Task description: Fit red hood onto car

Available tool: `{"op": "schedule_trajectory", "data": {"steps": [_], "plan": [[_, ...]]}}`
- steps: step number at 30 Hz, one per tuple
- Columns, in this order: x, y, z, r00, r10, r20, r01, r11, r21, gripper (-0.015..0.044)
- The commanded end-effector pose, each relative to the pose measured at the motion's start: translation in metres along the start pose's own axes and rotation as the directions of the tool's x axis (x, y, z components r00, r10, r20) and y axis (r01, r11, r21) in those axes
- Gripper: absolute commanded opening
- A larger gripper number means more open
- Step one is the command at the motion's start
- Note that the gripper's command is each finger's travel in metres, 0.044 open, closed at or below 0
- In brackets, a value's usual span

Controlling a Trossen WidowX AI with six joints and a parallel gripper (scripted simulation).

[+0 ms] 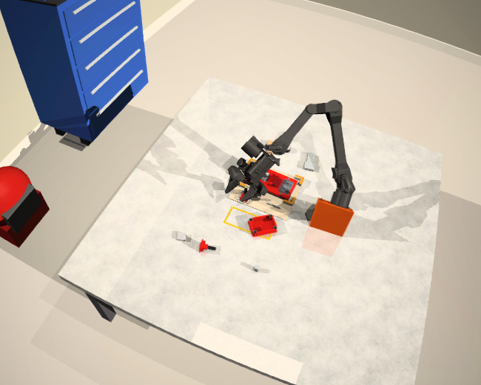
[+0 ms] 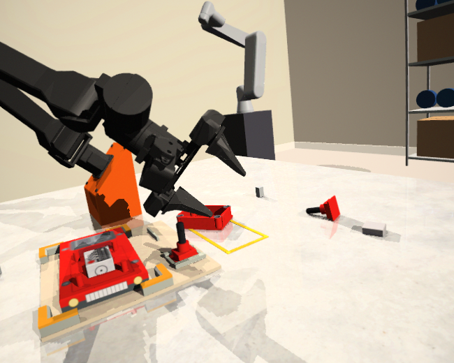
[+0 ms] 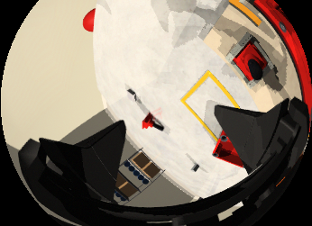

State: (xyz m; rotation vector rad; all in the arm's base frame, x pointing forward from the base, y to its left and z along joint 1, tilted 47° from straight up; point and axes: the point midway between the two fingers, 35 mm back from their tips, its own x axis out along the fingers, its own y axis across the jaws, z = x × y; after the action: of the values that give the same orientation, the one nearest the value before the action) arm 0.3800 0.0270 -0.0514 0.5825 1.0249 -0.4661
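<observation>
The hood [image 1: 262, 225] [image 2: 204, 222] [image 3: 229, 152], a red shell, lies on the table with its hollow side up, across one end of a yellow outline [image 1: 228, 215] [image 2: 248, 244] [image 3: 195, 85]. My gripper [image 1: 236, 195] [image 2: 228, 195] [image 3: 172, 118] is wide open and empty, in the air near the jig's side. In the wrist view one finger covers part of the hood. The red chassis [image 1: 274, 182] [image 2: 67, 260] sits between orange corner brackets on the wooden jig board [image 1: 279, 212] [image 2: 204, 269]. The engine block [image 2: 100, 262] stands in its deck. The pegs are hard to make out.
A red part with a black handle [image 2: 184, 250] [image 3: 250, 57] stands on the board, close to my fingers. Another red handled piece [image 1: 203, 246] [image 2: 332, 208] and a grey block [image 1: 180, 236] [image 2: 374, 229] lie beyond the outline. The orange arm base [image 1: 331, 216] [image 2: 120, 188] stands beside the jig.
</observation>
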Motion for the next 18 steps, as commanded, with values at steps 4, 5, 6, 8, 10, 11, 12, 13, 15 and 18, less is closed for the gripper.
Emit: {"op": "schedule_trajectory", "data": {"steps": [4,5,6,8,10,11,12,13,15,18], "plan": [[0.008,-0.014,-0.061,0.95,-0.3,-0.089,0.235,0.872,-0.43,0.044],[0.007,-0.016,-0.068,0.936,-0.342,-0.089,0.257,0.832,-0.492,0.044],[0.005,-0.019,-0.076,0.917,-0.389,-0.084,0.279,0.779,-0.562,0.044],[0.0,-0.024,-0.09,0.874,-0.482,-0.062,0.309,0.648,-0.696,0.044],[-0.007,-0.029,-0.102,0.824,-0.566,-0.02,0.318,0.493,-0.81,0.044],[-0.011,-0.032,-0.107,0.798,-0.602,0.007,0.314,0.407,-0.858,0.044],[-0.016,-0.033,-0.111,0.771,-0.636,0.038,0.306,0.317,-0.898,0.044],[-0.021,-0.035,-0.115,0.743,-0.665,0.073,0.292,0.225,-0.93,0.044],[-0.03,-0.036,-0.121,0.692,-0.707,0.145,0.253,0.05,-0.966,0.044],[-0.034,-0.036,-0.122,0.673,-0.719,0.174,0.235,-0.015,-0.972,0.044]]}}
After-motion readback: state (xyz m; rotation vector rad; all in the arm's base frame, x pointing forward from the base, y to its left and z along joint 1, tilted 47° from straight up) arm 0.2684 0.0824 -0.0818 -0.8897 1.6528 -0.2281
